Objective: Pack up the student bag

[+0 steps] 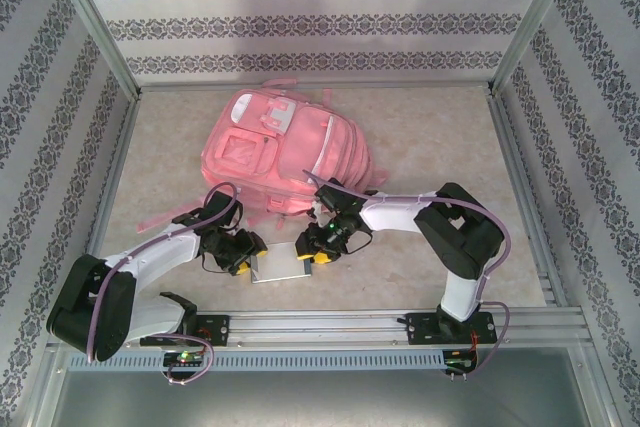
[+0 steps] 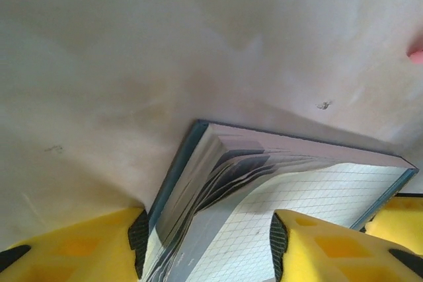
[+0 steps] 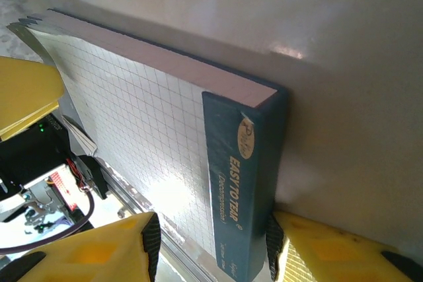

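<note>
The bag (image 1: 268, 147) lies flat on the far middle of the surface (image 1: 430, 147). Nearer, the left gripper (image 2: 206, 246) straddles a pad's (image 1: 281, 265) fanned corner and the right gripper (image 3: 210, 247) its bound end. I cannot tell whether either pair of jaws clamps it.

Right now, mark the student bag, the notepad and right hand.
student bag (image 1: 246, 157), top view, pink front pocket.
notepad (image 3: 145, 130), right wrist view, gridded page.
right hand (image 3: 210, 242), right wrist view, midway between its fingertips.

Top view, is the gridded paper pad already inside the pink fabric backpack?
No, the gridded paper pad sits outside the pink fabric backpack, on its near side.
</note>
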Tool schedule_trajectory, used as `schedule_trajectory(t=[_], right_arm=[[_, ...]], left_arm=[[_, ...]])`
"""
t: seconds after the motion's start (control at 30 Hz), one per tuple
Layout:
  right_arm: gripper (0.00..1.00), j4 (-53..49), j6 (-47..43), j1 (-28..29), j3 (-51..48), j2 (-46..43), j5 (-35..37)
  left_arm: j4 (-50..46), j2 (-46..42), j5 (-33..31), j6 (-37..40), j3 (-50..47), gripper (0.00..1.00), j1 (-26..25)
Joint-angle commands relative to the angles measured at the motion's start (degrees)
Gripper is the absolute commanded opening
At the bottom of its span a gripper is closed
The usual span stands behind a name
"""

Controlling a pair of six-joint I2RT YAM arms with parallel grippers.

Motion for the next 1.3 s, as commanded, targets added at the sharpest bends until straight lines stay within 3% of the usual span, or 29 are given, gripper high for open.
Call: schedule_trajectory(t=[0.0,0.57,0.87,1.27], right_arm=[[0.48,6.8,0.5,1.2,1.7,1.9,-3.7],[0.46,6.6,1.6,0.8,-0.5,-6.7,-8.9],[0.46,15.6,6.1,0.4,-1.8,-7.3,-11.0],[0.46,26.1,11.5,0.3,-3.3,-1.9,-12.7]], left_arm=[[5.3,1.5,2.7,-1.5,-1.1,0.50,-2.0],[5.5,2.5,2.5,-1.7,-1.0,0.47,-2.0],[6.8,3.2,3.3,-2.2,-1.6,0.47,-1.9],[6.9,2.0,3.5,-2.9,-2.1,0.47,-1.9]])
